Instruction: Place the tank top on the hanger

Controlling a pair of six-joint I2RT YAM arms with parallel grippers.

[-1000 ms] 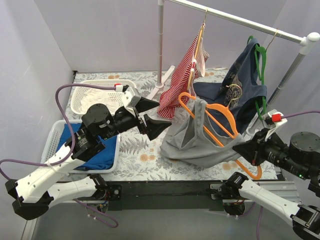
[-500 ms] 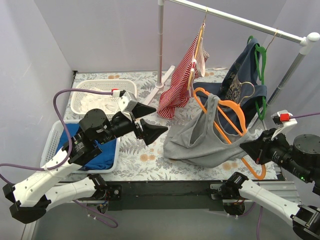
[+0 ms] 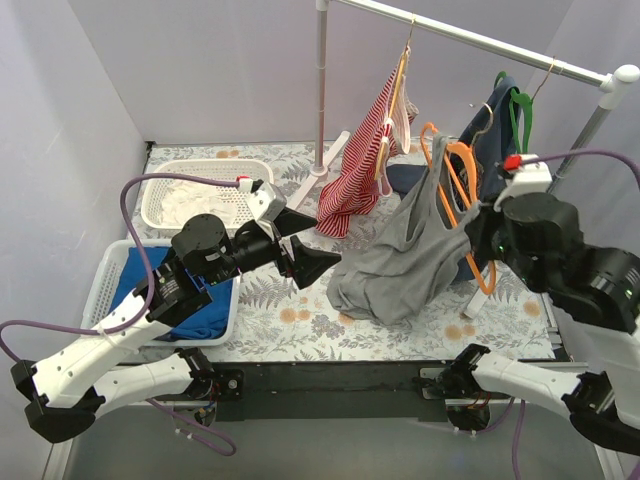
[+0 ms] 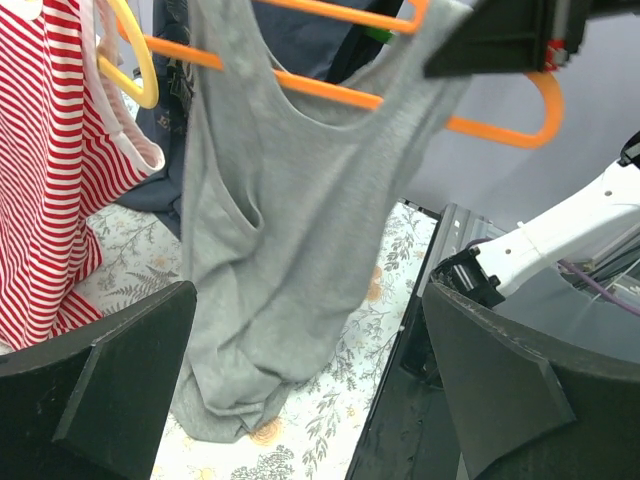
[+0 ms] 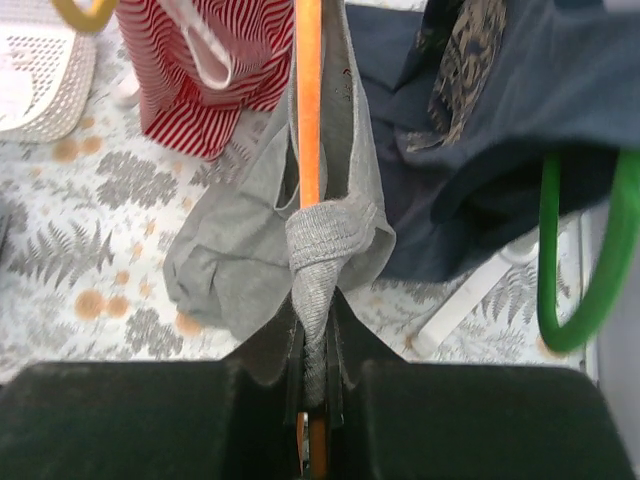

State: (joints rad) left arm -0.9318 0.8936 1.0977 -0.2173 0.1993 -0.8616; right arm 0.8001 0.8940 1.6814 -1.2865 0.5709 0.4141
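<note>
The grey tank top (image 3: 400, 262) hangs from the orange hanger (image 3: 458, 172), its hem resting on the flowered table. My right gripper (image 3: 479, 248) is shut on the hanger's sloped arm and a bunched strap of the top, and holds both up near the rail. In the right wrist view the strap is pinched between my fingers (image 5: 318, 352), with the hanger (image 5: 309, 100) running straight up and the top (image 5: 235, 255) draped to the left. My left gripper (image 3: 327, 237) is open and empty, left of the top. In its wrist view (image 4: 310, 400) it faces the top (image 4: 270, 200) and the hanger (image 4: 330, 92).
A metal rail (image 3: 480, 40) crosses the back. A red-and-white striped top (image 3: 358, 160) and a navy shirt (image 3: 478, 165) on a green hanger (image 3: 522, 120) hang from it. A white basket (image 3: 165, 215) and a basket with blue cloth (image 3: 105, 280) stand at the left.
My right arm has lifted the hanger with the tank top up and back toward the rail, turning it more upright. My left gripper has stayed open in about the same place.
</note>
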